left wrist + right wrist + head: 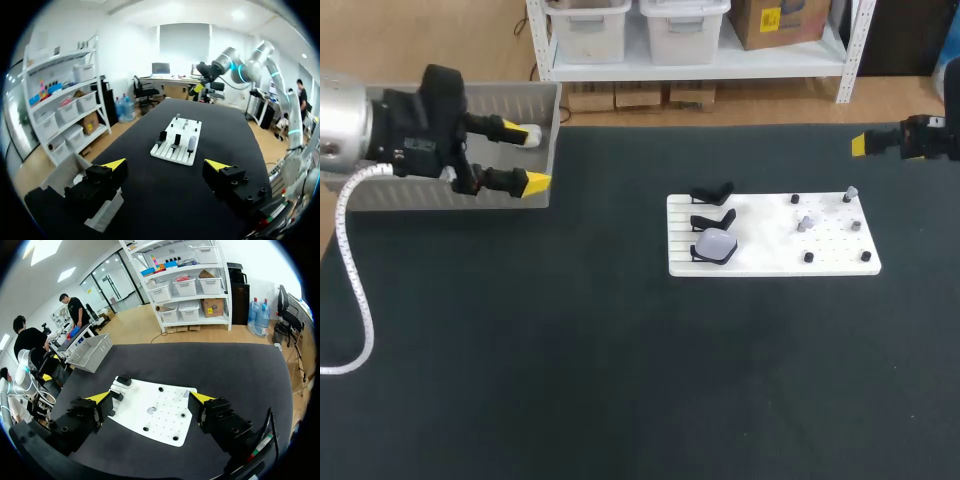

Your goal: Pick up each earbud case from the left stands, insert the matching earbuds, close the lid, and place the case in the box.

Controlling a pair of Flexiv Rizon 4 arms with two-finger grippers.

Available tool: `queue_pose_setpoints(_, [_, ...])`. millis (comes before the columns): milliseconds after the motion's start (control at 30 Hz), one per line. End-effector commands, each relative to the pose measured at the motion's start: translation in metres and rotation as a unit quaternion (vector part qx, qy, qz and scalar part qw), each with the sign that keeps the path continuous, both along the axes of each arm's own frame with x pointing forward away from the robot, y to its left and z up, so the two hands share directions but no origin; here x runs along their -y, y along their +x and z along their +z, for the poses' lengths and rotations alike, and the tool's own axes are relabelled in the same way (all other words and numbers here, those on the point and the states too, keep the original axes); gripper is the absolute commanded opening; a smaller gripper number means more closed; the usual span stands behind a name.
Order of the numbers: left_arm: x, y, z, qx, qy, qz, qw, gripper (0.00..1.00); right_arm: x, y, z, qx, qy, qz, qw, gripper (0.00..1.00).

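Black table (570, 350): white board (770, 252), grey box (515, 100).

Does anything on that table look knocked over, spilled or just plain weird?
Nothing stands out. The white board lies flat, one earbud case sits on its stand, two other stands are empty, and nothing is spilled.
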State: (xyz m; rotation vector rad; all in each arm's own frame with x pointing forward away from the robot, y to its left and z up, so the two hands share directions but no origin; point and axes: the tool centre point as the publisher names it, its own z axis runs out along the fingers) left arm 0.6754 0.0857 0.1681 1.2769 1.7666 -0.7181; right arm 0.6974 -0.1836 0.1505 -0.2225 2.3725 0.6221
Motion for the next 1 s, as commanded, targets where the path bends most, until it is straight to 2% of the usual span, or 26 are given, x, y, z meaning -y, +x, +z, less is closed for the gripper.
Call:
queue_pose_setpoints(33, [-0.001, 0.008, -0.003, -0.005, -0.042, -0.092, 0.995, 1.00, 0.000, 0.001, -0.001, 0.000, 0.001, 0.001, 1.000, 1.00])
queue_pose_setpoints(500, [-0.001, 0.008, -0.003, -0.005, -0.042, -0.092, 0.995, 1.00, 0.000, 0.001, -0.001, 0.000, 0.001, 0.001, 1.000, 1.00])
queue_pose_setpoints(533, [0.002, 0.005, -0.008, -0.014, -0.046, -0.095, 0.994, 1.00, 0.000, 0.001, -0.001, 0.000, 0.001, 0.001, 1.000, 1.00])
queue_pose_setpoints(667, [0.020, -0.003, -0.020, -0.009, -0.056, -0.113, 0.992, 1.00, 0.000, 0.001, -0.001, 0.000, 0.001, 0.001, 1.000, 1.00])
queue_pose_setpoints(700, [0.028, -0.007, -0.024, -0.010, -0.069, -0.123, 0.990, 1.00, 0.000, 0.001, -0.001, 0.000, 0.001, 0.001, 1.000, 1.00])
queue_pose_setpoints(833, [0.048, -0.014, -0.042, -0.018, -0.067, -0.141, 0.988, 1.00, 0.000, 0.001, -0.001, 0.000, 0.001, 0.001, 1.000, 1.00])
queue_pose_setpoints(1000, [0.067, -0.016, -0.059, -0.025, -0.049, -0.155, 0.986, 1.00, 0.000, 0.001, -0.001, 0.000, 0.001, 0.001, 1.000, 1.00])
